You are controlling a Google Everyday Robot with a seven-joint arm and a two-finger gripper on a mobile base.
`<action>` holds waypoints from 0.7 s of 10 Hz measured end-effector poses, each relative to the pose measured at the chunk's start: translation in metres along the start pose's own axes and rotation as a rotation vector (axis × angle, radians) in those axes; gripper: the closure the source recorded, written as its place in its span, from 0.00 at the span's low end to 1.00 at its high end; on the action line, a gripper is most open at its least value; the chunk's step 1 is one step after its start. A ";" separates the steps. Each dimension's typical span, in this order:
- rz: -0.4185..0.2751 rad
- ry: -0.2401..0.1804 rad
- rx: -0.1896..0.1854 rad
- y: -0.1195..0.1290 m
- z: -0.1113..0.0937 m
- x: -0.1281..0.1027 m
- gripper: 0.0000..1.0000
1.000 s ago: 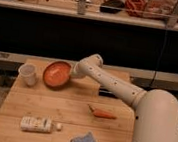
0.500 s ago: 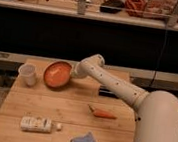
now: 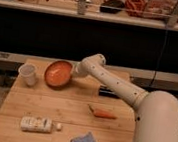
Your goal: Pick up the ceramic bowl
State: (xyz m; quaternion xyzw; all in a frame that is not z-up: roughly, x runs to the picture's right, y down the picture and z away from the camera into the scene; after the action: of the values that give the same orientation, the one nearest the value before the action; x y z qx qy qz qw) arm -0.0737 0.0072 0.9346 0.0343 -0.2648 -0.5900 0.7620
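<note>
The ceramic bowl (image 3: 57, 73) is tipped up, just as it was a moment ago; its orange inside faces the camera, right rim raised (the lift looks begun); the gripper (image 3: 74, 71) sits at that rim, jaws seemingly clamped on it, though largely hidden; the bowl is at the table's back left, near the white cup (image 3: 27, 74), its rim darker reddish-brown.
</note>
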 end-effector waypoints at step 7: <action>-0.023 -0.010 0.014 0.005 -0.013 -0.003 1.00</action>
State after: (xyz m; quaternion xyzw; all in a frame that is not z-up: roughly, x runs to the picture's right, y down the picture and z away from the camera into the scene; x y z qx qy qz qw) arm -0.0644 0.0084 0.9244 0.0397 -0.2720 -0.5972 0.7535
